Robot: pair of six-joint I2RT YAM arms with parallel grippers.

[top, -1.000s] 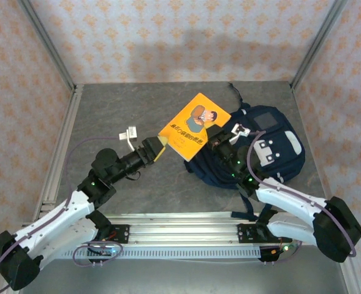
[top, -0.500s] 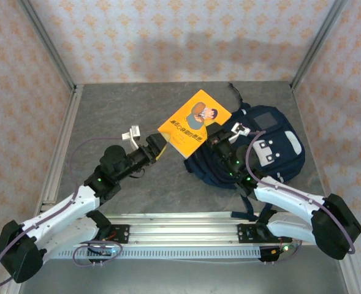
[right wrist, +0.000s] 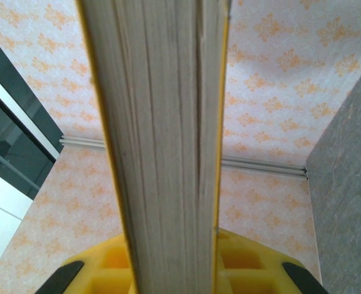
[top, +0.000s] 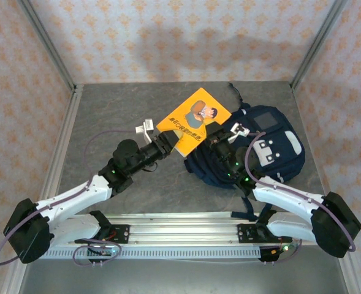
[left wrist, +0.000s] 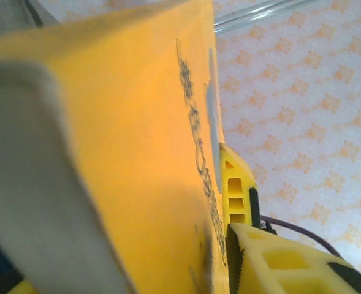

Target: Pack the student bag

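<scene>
Lying across the right half of the grey table [top: 106,116], the student bag [top: 272,153] rests flat on its back with its pale front patches facing up, just ahead of the right arm. Its left side sits under a raised orange paperback book [top: 192,119]. The bag's mouth is too dark to read, so how far it gapes cannot be told. The book hangs tilted above the table, cover toward the overhead camera, with its lower edge over the bag's left rim. The right gripper [top: 217,144] has that lower edge by the right end: the right wrist view looks straight up the page block, with a yellow finger on either side closed firmly on it. The left gripper [top: 166,142] is at the book's lower left corner, where one yellow finger [left wrist: 236,190] lies against the cover. The opposite finger is not clear, but this jaw is still closing and not yet clamped. The step in hand looks like passing the book from the right gripper to the left. To do it well, one arm should carry the load while the other closes, both keeping steady so the spine is not twisted. Later, the low corner should lead into the opening, since the soft fabric is likely to fold or slide if pushed.
</scene>
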